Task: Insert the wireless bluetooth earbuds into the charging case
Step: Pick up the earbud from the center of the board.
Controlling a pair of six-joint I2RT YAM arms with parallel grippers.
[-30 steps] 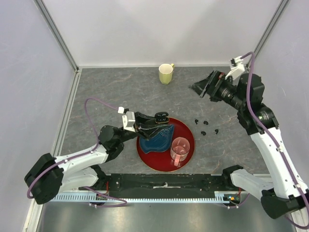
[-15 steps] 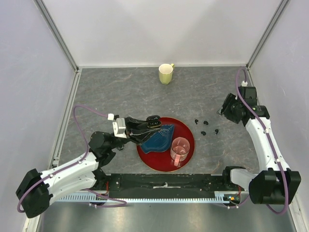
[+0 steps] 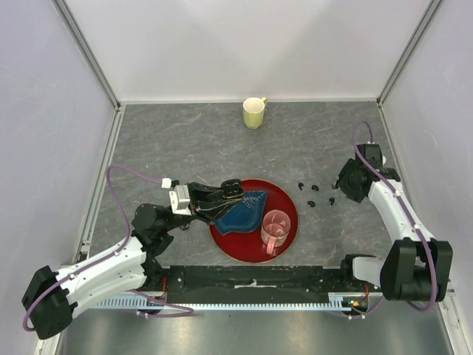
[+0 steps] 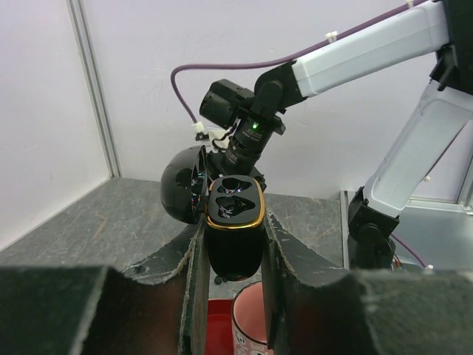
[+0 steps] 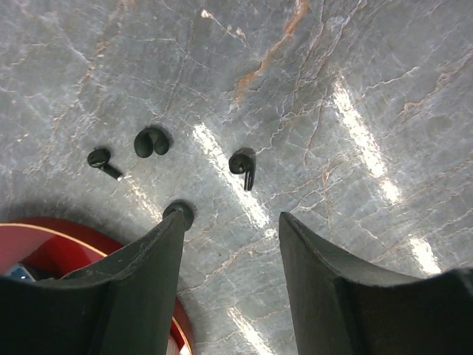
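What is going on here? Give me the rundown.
The left claw grips the charging case, lid flipped open and sockets apparently empty, above the red tray. The right claw hangs open just above four earbuds lying loose on the table right of the tray. None is picked up or inserted yet.

Earbuds [image 3: 312, 203] lie on the table [image 3: 185, 140] right of the tray [image 3: 294, 220]; the charging case [image 4: 235, 237] is above its left edge.

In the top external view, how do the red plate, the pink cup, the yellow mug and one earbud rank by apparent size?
1. red plate, largest.
2. pink cup.
3. yellow mug.
4. earbud, smallest.
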